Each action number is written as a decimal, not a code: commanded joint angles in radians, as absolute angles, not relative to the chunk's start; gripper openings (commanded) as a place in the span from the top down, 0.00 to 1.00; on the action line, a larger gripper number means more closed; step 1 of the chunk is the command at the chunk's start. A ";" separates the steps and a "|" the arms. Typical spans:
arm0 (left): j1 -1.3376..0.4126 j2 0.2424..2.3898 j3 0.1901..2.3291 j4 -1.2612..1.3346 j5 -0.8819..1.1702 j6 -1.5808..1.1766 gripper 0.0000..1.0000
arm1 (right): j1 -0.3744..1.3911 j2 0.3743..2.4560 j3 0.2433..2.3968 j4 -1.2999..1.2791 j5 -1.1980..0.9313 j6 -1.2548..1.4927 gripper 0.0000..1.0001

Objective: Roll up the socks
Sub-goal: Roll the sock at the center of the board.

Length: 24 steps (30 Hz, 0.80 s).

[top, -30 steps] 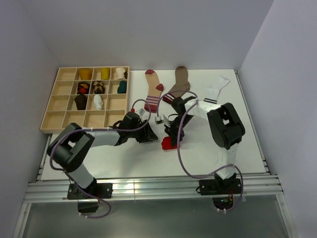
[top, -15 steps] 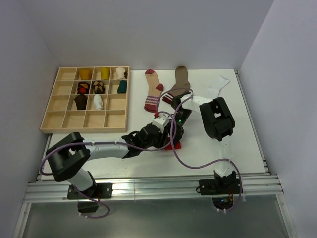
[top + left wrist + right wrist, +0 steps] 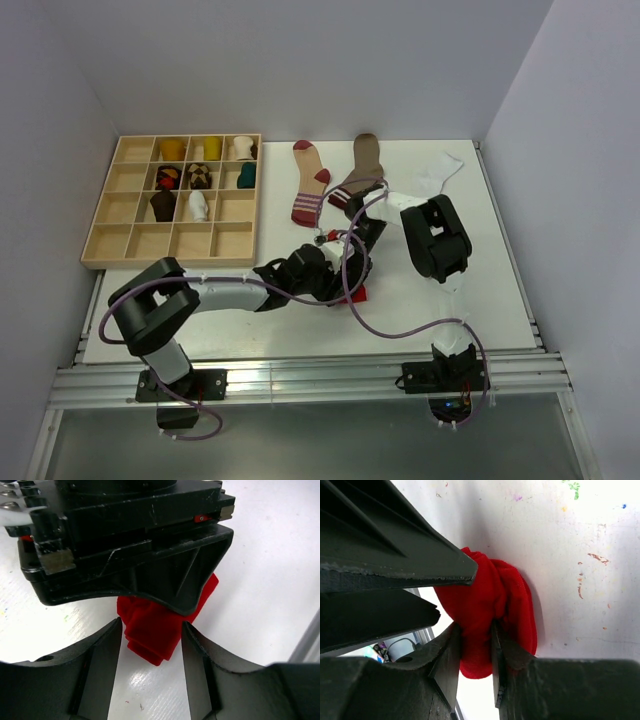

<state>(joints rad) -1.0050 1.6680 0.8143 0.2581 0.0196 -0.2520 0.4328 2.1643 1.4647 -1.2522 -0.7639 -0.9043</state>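
Observation:
A bunched red sock (image 3: 152,632) lies on the white table near the front middle, showing as a red patch (image 3: 356,293) in the top view. My right gripper (image 3: 476,645) is shut on a fold of the red sock (image 3: 487,592) and presses it down from above. My left gripper (image 3: 151,630) is open, its fingers standing either side of the sock's near end, right under the right gripper's black body (image 3: 130,545). Three flat socks lie at the back: a pink one with red toe (image 3: 310,185), a brown one (image 3: 360,170) and a white one (image 3: 438,178).
A wooden compartment tray (image 3: 110,243) stands at the back left with several rolled socks in its upper cells. Both arms crowd together over the red sock, with cables (image 3: 365,320) looping across the table beside them. The metal rail (image 3: 300,380) runs along the near edge.
My left arm has swung right from beside the tray to the red sock and its jaws have widened. The right arm has folded in closer, still holding the sock.

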 commanded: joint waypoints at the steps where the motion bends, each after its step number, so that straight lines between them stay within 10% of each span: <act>1: -0.966 1.681 0.854 0.278 0.190 -0.242 0.44 | 0.422 2.209 1.479 -1.178 -0.630 -0.913 0.74; 9: -0.957 1.807 0.933 0.219 0.215 -0.271 0.50 | 0.422 2.200 1.468 -1.155 -0.624 -0.890 0.74; 18: -0.928 1.881 0.945 0.183 0.256 -0.331 0.98 | 0.416 2.111 1.416 -1.019 -0.633 -0.784 0.62; 24: -0.923 1.920 0.956 0.135 0.265 -0.339 1.00 | 0.352 1.975 1.353 -0.907 -0.696 -0.724 0.48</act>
